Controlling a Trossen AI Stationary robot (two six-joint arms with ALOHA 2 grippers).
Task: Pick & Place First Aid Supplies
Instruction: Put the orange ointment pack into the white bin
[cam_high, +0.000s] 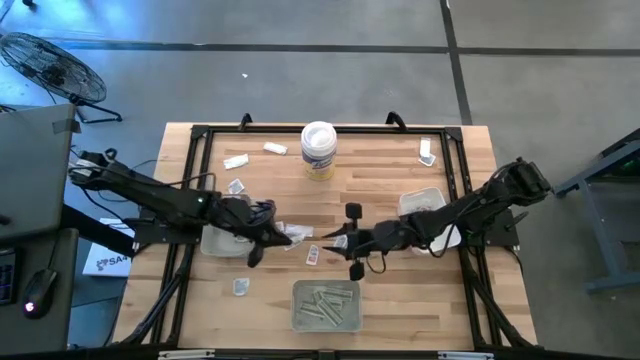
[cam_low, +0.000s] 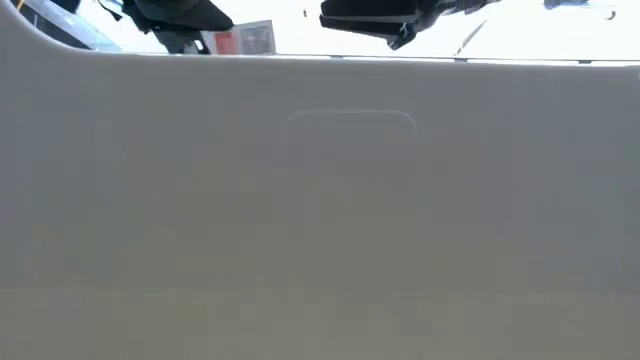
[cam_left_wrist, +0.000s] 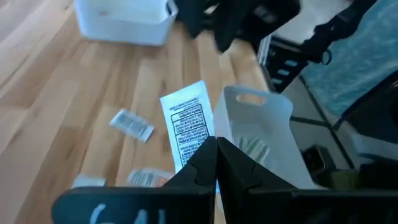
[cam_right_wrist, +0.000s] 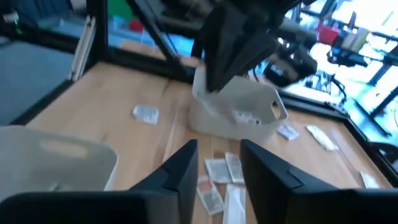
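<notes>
One white packet with black print sits clamped in your left pincer, its free end sticking out past the closed fingertips above the table. Your right pincer faces it from just beside, fingers parted and holding nothing, loose packets lying on the wood just beyond its tips, a pale tray farther off.

Low cam is basically useless right now

You've got a pale tray wall filling nearly the whole low view, so the table behind it is hidden. In your left wrist view the left gripper covers the lower end of the white packet, and its print is too blurry to read.
</notes>
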